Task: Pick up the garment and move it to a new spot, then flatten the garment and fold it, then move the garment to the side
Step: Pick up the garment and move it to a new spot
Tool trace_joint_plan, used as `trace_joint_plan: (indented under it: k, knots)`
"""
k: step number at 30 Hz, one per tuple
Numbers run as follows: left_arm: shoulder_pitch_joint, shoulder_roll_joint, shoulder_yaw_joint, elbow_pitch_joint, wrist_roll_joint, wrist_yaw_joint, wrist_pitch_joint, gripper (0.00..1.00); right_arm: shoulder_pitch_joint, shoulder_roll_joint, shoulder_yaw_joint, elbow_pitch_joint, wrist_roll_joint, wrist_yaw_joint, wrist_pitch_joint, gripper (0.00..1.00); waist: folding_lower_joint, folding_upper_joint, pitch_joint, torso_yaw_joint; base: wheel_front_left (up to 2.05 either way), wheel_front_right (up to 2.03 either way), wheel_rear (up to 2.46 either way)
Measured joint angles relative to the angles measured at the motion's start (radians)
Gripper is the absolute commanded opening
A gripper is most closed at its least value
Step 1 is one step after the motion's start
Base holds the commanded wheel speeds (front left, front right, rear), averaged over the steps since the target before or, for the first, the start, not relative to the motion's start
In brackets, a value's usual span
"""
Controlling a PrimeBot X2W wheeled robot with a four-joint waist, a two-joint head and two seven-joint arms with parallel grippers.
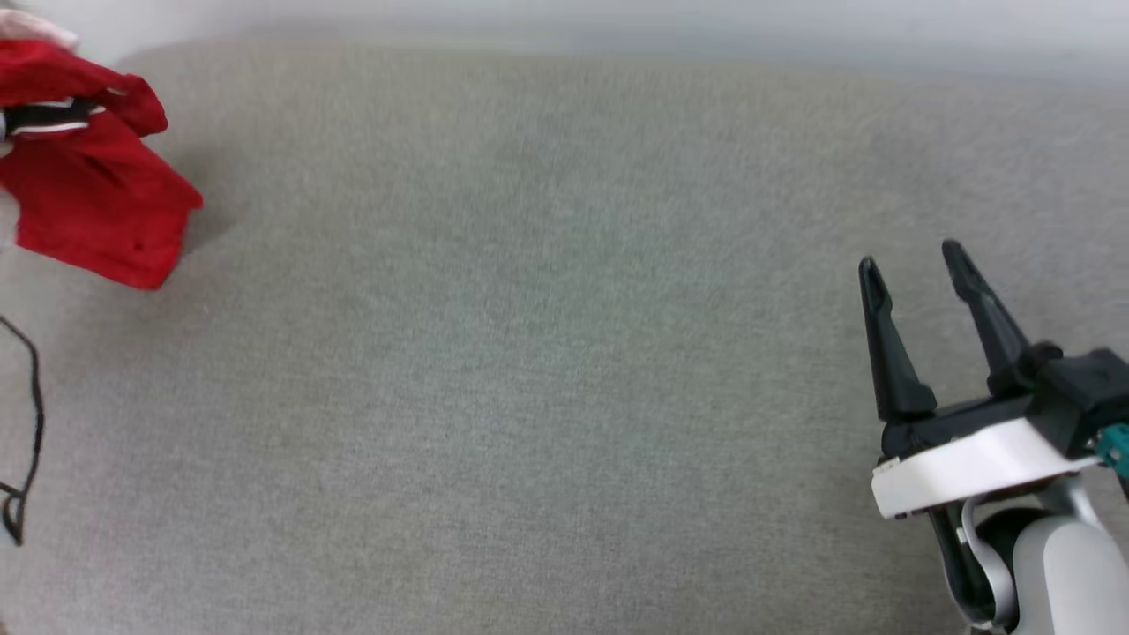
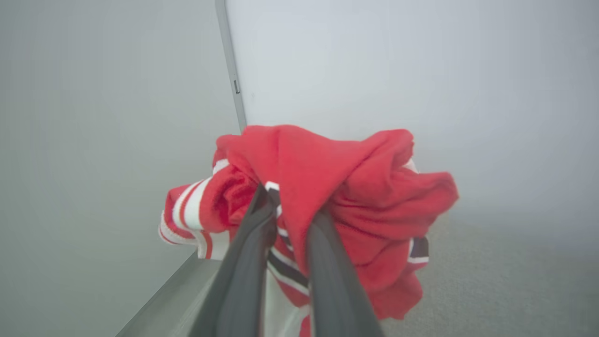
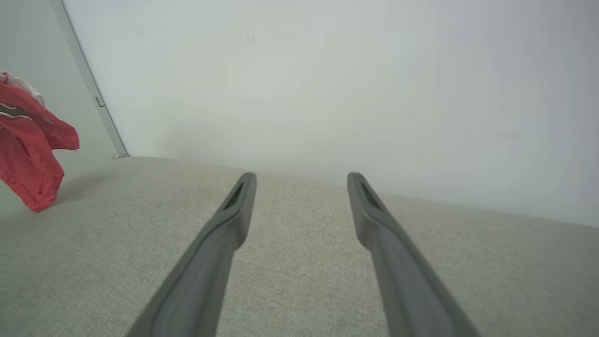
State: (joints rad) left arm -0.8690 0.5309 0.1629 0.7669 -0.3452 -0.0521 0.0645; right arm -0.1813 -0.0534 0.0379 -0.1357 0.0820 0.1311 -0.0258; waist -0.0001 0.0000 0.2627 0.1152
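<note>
The garment (image 1: 88, 176), a red jersey with white and black trim, hangs bunched at the far left of the head view, lifted off the grey fabric surface (image 1: 529, 353). In the left wrist view my left gripper (image 2: 290, 206) is shut on the garment (image 2: 337, 187), whose red folds drape over both fingertips; striped trim shows at its left side. The right wrist view has the garment (image 3: 28, 154) at its left edge. My right gripper (image 1: 913, 260) stands open over the surface at the lower right, and its fingers (image 3: 234, 210) hold nothing.
A pale wall (image 3: 327, 70) rises behind the surface, with a thin metal strip (image 3: 89, 89) at the corner. A black cable (image 1: 31, 414) loops at the left edge of the head view.
</note>
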Motion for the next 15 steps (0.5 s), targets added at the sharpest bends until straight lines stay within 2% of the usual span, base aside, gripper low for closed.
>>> trace_joint_plan:
  k: [4, 7, 15]
  knots:
    - [-0.008, -0.03, -0.032, 0.028, 0.01, -0.019, -0.087, 0.0, 0.031, 0.0, -0.006, 0.011, 0.031, 0.0, 0.0, 1.0, 0.0, 0.0, -0.062, -0.021, 0.0, 0.0, 0.0]
    - [-0.006, -0.076, -0.06, 0.03, 0.014, -0.027, -0.144, 0.0, 0.056, 0.001, -0.009, 0.015, 0.042, 0.0, 0.0, 1.0, -0.0001, 0.0, -0.095, -0.051, 0.0, 0.0, 0.0]
    - [0.132, -0.283, -0.171, -0.136, 0.044, -0.005, -0.202, 0.0, 0.123, 0.002, -0.02, 0.014, 0.052, 0.0, 0.018, 1.0, -0.0001, 0.0, -0.177, -0.152, 0.0, 0.0, 0.0]
